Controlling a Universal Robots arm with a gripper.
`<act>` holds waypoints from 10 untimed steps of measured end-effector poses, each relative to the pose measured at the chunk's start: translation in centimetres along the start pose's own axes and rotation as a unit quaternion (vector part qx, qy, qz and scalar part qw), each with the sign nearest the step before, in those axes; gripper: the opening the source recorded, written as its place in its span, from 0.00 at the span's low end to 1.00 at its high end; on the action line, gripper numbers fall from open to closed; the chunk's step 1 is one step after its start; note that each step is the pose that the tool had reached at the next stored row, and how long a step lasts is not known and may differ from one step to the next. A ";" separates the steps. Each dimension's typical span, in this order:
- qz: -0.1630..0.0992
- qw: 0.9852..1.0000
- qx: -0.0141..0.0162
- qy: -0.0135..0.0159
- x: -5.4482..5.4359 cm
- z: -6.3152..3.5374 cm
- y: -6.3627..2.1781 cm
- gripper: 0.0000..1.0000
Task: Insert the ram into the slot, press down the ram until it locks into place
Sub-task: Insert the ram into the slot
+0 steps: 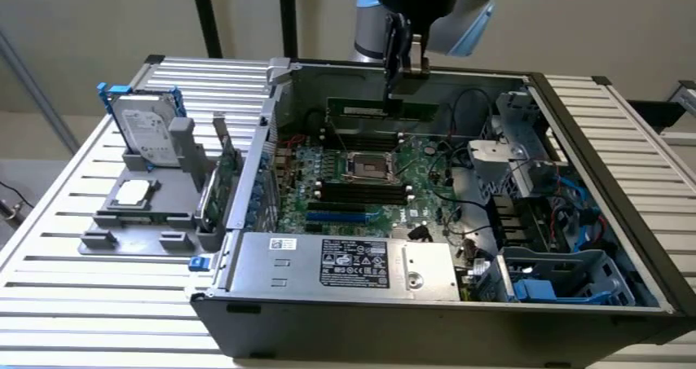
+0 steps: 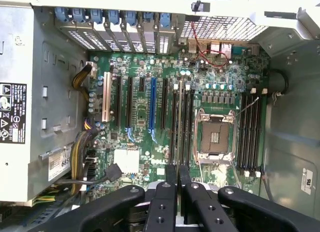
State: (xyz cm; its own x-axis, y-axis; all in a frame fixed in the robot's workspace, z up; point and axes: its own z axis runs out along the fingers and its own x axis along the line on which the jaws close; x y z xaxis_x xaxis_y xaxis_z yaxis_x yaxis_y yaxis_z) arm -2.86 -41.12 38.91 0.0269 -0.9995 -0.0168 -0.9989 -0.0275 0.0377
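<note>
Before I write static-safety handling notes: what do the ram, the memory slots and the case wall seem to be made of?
The ram, held in the gripper: green circuit board, matte, with small dark chips. The slots: probably moulded plastic, black and slightly glossy, with pale end clips. The case wall: bare grey sheet metal, judging by its folded edges and dull sheen.

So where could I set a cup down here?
The slatted table is bare in front of the gray fixture and past the computer case on the exterior view's right. Inside the case it is crowded: motherboard, cables, power supply.
</note>
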 end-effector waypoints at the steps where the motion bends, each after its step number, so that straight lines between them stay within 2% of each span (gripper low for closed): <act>1: 0.000 1.000 0.000 0.000 0.0 0.18 -0.01 0.13; 10: 0.000 1.000 0.000 0.000 0.0 1.82 -0.38 0.13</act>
State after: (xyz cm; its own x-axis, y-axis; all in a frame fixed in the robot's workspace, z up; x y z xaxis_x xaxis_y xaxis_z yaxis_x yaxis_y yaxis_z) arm -2.55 -41.12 37.08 0.0267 -0.9995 -0.0169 -0.9989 -0.0273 0.0377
